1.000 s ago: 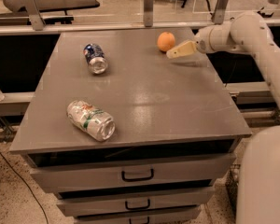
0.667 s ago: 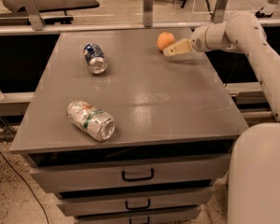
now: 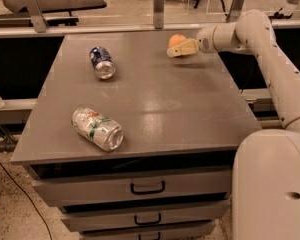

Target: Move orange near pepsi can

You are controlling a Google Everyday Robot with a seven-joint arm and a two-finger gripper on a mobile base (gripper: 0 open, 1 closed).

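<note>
Two cans lie sideways on the table (image 3: 190,114), the blue pepsi can (image 3: 102,62) and a silver-green can (image 3: 97,129), lettering unreadable, while the gripper (image 3: 179,49), its grip impossible to tell, sits just beside the orange (image 3: 176,38).

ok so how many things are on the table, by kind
cans: 2, the pepsi can and a silver-white can
orange: 1
total: 3
the gripper is right by the orange, at the table's far right
</note>
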